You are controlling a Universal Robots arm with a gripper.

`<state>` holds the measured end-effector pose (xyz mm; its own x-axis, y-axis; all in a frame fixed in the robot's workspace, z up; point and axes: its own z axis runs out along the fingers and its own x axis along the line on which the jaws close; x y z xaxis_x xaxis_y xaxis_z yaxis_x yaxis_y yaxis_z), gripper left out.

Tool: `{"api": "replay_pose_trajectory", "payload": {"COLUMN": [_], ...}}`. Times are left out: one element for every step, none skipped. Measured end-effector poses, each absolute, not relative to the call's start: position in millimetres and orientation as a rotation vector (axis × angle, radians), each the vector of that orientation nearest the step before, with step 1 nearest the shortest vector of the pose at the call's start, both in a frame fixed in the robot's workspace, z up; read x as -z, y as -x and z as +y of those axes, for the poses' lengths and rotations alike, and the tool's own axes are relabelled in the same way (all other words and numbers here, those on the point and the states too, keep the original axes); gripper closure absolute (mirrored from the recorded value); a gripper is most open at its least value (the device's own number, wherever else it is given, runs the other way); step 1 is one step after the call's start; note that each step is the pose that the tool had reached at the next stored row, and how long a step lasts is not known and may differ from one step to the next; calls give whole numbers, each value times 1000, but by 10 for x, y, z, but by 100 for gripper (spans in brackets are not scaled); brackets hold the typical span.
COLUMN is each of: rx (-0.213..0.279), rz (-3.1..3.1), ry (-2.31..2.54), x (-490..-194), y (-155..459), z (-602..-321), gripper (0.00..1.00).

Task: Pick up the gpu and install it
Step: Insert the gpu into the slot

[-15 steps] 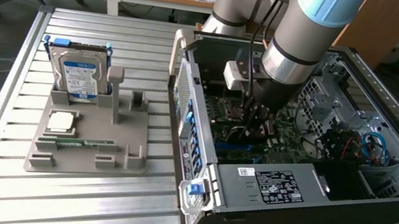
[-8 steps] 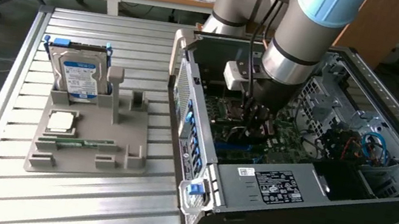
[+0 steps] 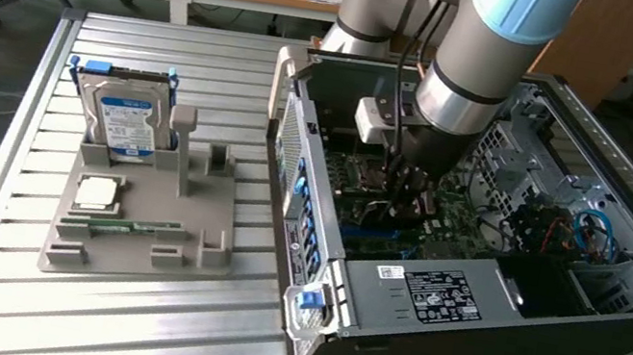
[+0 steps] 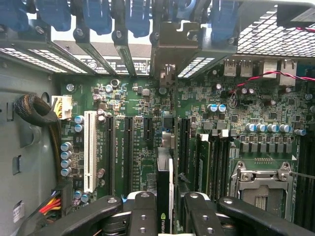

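The gpu stands edge-on between my gripper's two black fingers, a logo showing on its near edge. Its metal bracket reaches the case's rear slot openings. The card sits in line with a slot on the green motherboard, between the black expansion slots and the memory slots. Whether it is pressed home I cannot tell. In the exterior view my gripper reaches down inside the open PC case, shut on the card.
A white slot and cable bundle lie beside the card's slot, and the processor socket lies on its other side. At the exterior view's left, a grey holder carries a hard drive, a chip and a memory stick.
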<state>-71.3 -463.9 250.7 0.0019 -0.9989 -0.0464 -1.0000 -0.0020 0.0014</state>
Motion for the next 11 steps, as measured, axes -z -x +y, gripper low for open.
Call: {"api": "replay_pose_trajectory", "payload": {"rx": [-53, -53, -52, -52, -52, -53, -53, -54, -54, -54, -54], "rz": [2196, 2197, 2197, 2197, 2197, 2196, 2196, 2196, 2196, 2196, 2196], "ry": [2201, 2201, 2201, 2201, 2201, 2201, 2200, 2200, 2200, 2200, 2200], "x": [-2502, -2495, -2491, -2490, -2489, -2487, -2488, -2488, -2489, -2489, -2489], "y": [713, 717, 720, 720, 720, 720, 721, 720, 721, 721, 720], "z": [-4639, -4640, -4640, -4640, -4640, -4641, -4641, -4641, -4642, -4644, -4646], "gripper": [74, 74, 74, 74, 74, 74, 74, 74, 74, 74, 74]}}
